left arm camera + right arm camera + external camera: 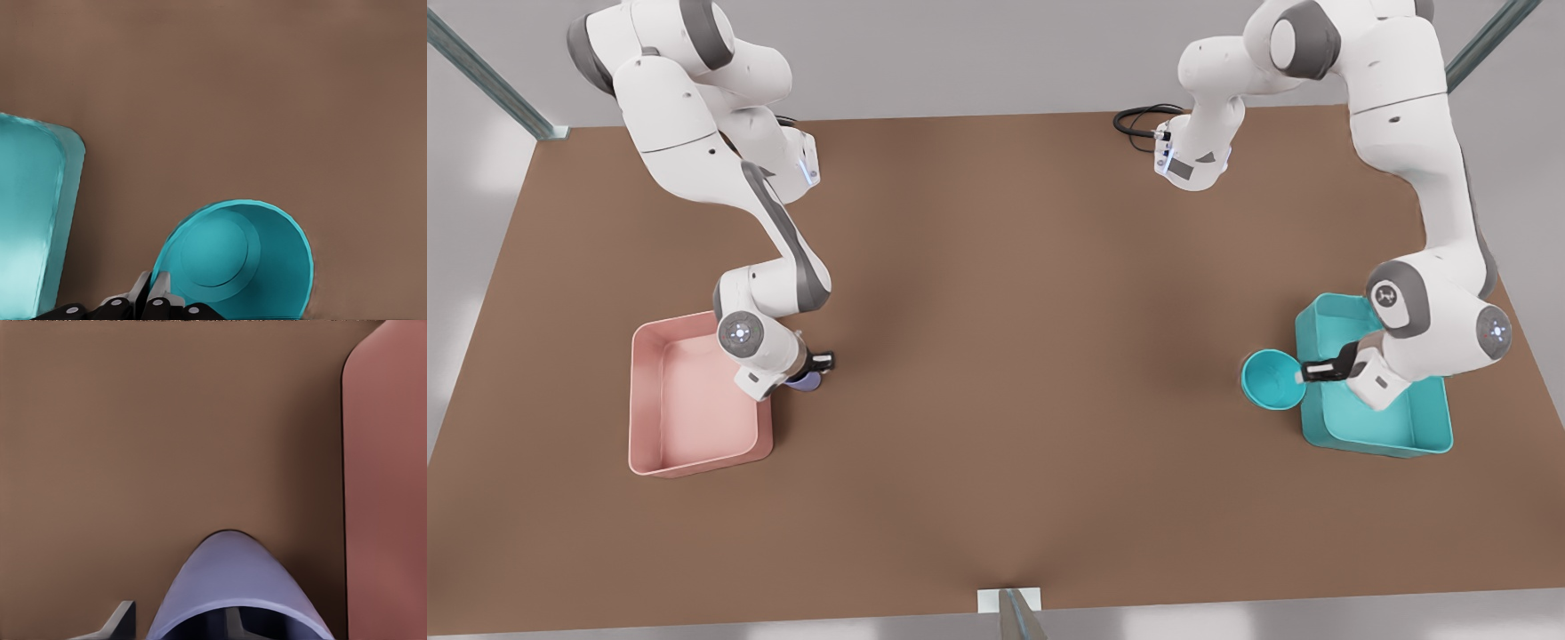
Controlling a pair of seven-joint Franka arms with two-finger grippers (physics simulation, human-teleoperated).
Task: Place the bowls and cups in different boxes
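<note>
My left gripper (pixel 1303 373) is the one at the front view's right, and it is pinched on the rim of the teal bowl (pixel 1272 380), fingers nearly together with only the bowl's wall between them. My left wrist view shows this grip closely: one fingertip (pixel 160 288) sits inside the rim and the other outside, and the bowl's smooth inside with its round base faces the camera. The front view adds where the bowl is: just beside the teal box (pixel 1423 431), off its side toward the table's middle, touching or nearly touching the wall; I cannot tell which. The teal box has nothing in it that I can see, though my arm covers part of it. My right gripper (pixel 811 369) is at the front view's left, by the side of the pink box (pixel 694 458) toward the table's middle. The right wrist view shows the lavender cup (pixel 233 593) between the fingers, one finger inside its mouth and one outside, open around its wall. In the front view the cup (pixel 805 380) is mostly hidden under my hand, outside the pink box, whose floor is bare. Both boxes stand on the brown table (pixel 1005 356).
</note>
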